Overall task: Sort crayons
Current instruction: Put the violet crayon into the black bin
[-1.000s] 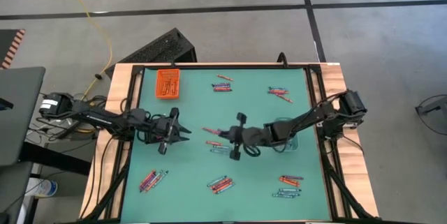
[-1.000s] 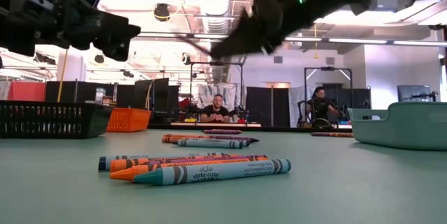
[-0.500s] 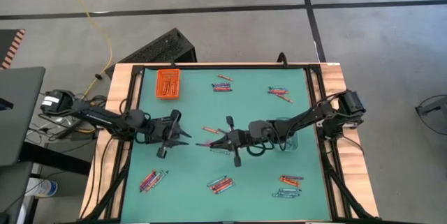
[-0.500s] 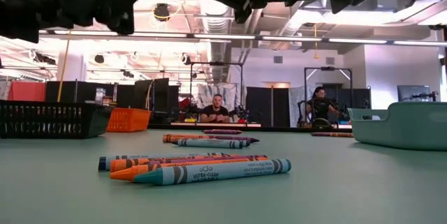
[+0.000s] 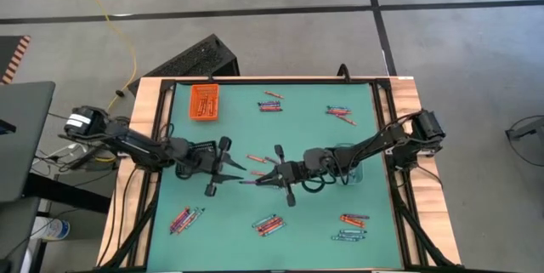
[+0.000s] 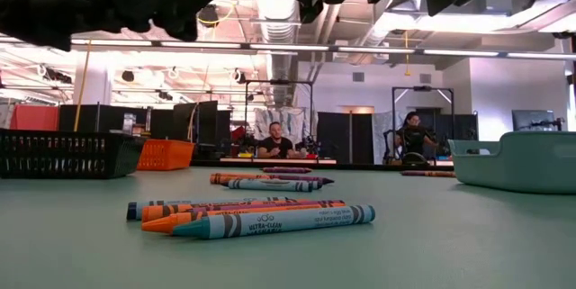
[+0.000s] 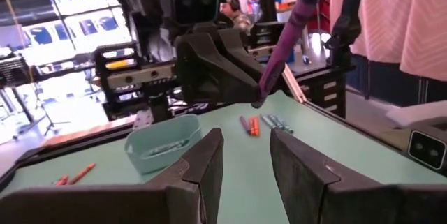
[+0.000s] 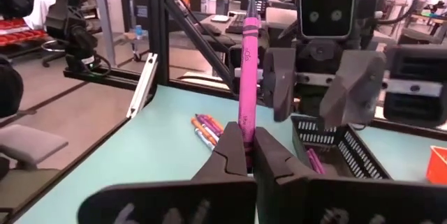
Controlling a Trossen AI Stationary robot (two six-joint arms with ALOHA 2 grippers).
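My right gripper [image 5: 260, 179] hovers over the middle of the green table, shut on a purple-pink crayon [image 8: 246, 70]. My left gripper [image 5: 235, 169] faces it from the table's left, open and holding nothing; its fingers [image 7: 209, 165] stand a little short of the crayon [image 7: 285, 42]. Other crayons lie flat on the table in small clusters: [image 5: 272, 103], [image 5: 340, 113], [image 5: 259, 159], [image 5: 185, 218], [image 5: 269, 224], [image 5: 350, 220]. In the low view one cluster [image 6: 261, 220] lies in front. My right gripper pinches the crayon's lower end [image 8: 243, 139] between its two fingers. The fingers come in about level from the table's right. The crayon sticks out past the fingertips and slants upward toward my left gripper, lifted clear of the table.
An orange tray [image 5: 203, 101] with crayons stands at the far left. A pale teal tray [image 5: 348, 167] sits under my right arm. A black mesh tray [image 8: 335, 153] stands by my left arm. Dark rails edge the table.
My left gripper has moved toward the table's right, closer to the right gripper, and has rolled somewhat. My right gripper has swung its fingers toward the left gripper, tipped up to about level and risen slightly, carrying the crayon, which now points up toward the left gripper.
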